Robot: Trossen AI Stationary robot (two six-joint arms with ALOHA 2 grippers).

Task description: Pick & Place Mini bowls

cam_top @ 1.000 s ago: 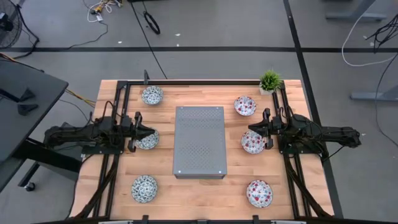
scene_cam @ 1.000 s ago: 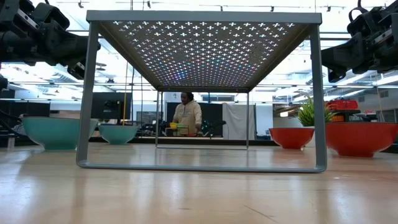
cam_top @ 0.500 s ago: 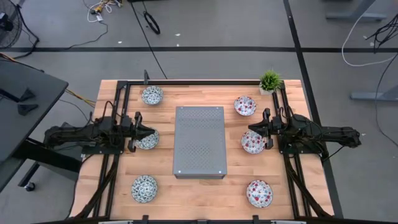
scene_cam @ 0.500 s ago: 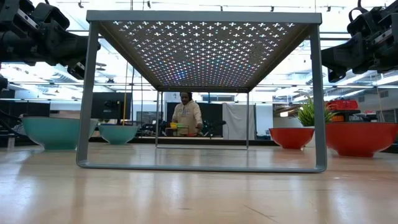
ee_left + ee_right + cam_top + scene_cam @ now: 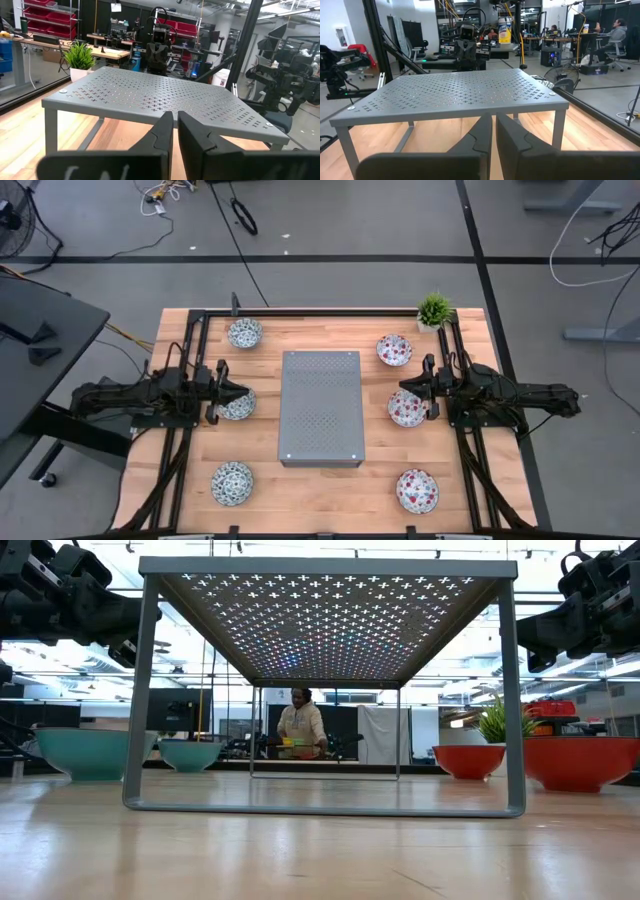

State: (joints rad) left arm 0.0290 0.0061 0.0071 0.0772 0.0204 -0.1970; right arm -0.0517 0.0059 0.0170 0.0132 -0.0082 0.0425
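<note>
Wooden worktop (image 5: 320, 480) fills the lower middle of my overhead view, with a grey perforated box (image 5: 321, 406) at its centre. Three blue-green mini bowls (image 5: 232, 482) line the left edge, three red mini bowls (image 5: 416, 490) the right. My left gripper (image 5: 240, 393) and right gripper (image 5: 405, 386), both closed and empty, each hover over their side's middle bowl, so each arm's nearest bowl lies directly below it.

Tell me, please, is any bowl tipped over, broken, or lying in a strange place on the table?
Nothing stands out. The three blue-green bowls sit upright left of the grey box, the three red bowls right of it. The potted plant stands upright in the far right corner.
</note>
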